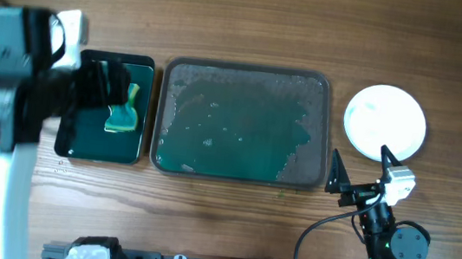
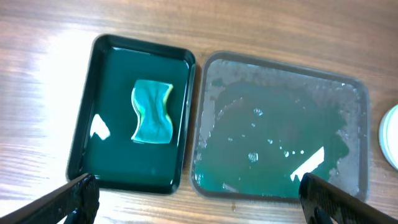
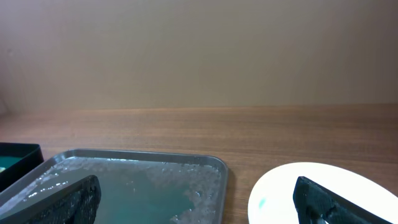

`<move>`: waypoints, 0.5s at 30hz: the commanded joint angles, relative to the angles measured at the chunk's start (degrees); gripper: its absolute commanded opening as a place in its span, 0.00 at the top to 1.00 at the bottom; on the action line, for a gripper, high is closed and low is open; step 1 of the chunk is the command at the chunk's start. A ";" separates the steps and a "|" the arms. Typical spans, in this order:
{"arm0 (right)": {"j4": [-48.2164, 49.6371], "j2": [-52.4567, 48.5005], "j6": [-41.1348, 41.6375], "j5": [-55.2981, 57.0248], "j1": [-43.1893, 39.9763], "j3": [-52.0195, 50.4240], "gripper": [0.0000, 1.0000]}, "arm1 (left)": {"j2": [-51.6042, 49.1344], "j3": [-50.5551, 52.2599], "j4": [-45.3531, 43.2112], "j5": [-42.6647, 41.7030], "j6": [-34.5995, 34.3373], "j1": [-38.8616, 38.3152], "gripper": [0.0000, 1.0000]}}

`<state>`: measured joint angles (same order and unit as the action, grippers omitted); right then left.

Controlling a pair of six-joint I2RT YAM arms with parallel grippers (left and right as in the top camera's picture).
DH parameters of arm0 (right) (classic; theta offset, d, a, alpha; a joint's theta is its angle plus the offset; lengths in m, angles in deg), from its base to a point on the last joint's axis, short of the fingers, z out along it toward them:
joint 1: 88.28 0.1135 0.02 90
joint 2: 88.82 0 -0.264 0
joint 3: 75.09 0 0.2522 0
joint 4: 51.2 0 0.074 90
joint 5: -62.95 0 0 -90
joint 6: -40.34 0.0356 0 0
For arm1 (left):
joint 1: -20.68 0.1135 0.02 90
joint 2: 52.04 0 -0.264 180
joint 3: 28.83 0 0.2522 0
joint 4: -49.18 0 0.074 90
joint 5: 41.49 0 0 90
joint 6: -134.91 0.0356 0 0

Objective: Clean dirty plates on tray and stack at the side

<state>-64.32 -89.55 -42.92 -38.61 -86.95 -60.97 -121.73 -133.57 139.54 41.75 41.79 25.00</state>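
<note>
- White plate [image 1: 385, 121] rests on the wooden table [image 1: 251, 27], just beside the right end of the grey tray [image 1: 252, 68], not on it. I cannot tell whether it is a single plate or a stack.
- My right claw [image 1: 359, 166] sits at the near edge of the table with its two fingers spread wide and nothing between them.
- From overhead, the plate lies just beyond this claw, and the tip of one finger [image 1: 385, 153] overlaps the plate's near rim. I cannot tell whether they touch.
- In the right wrist view, the plate fills the lower right corner and reaches in from the right-hand finger. A small teal speck shows on its surface.
- The grey tray holds green water with pale foam along its edges. I see no plate in it.
- My left claw [image 2: 198, 186] hangs over the small dark tray [image 1: 103, 143] at the left, fingers far apart and empty.
- A teal and yellow sponge [image 2: 152, 112] lies in the dark tray, ahead of the left claw and apart from it.
- The left claw is well apart from the plate, with the grey tray between them. In the left wrist view only a sliver of the plate shows at the right edge.
</note>
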 commanded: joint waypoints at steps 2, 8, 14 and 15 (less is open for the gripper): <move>0.20 0.46 -0.57 -0.33 0.11 -0.07 0.00 | 15.69 0.02 3.50 3.82 -0.11 0.31 0.00; 0.20 0.46 -0.57 -0.33 0.11 -0.07 0.00 | 40.04 11.76 -0.28 3.63 -0.09 0.35 0.00; 0.20 0.46 -0.57 -0.33 0.11 -0.07 0.00 | 55.82 41.99 -30.38 0.68 -0.11 0.35 0.00; 0.20 0.46 -0.57 -0.33 0.11 -0.07 0.00 | 57.57 46.45 -34.67 0.48 -0.11 0.35 0.00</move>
<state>-64.34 -89.55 -42.92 -38.61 -86.95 -60.97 -68.84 -97.05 112.44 43.87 41.79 25.00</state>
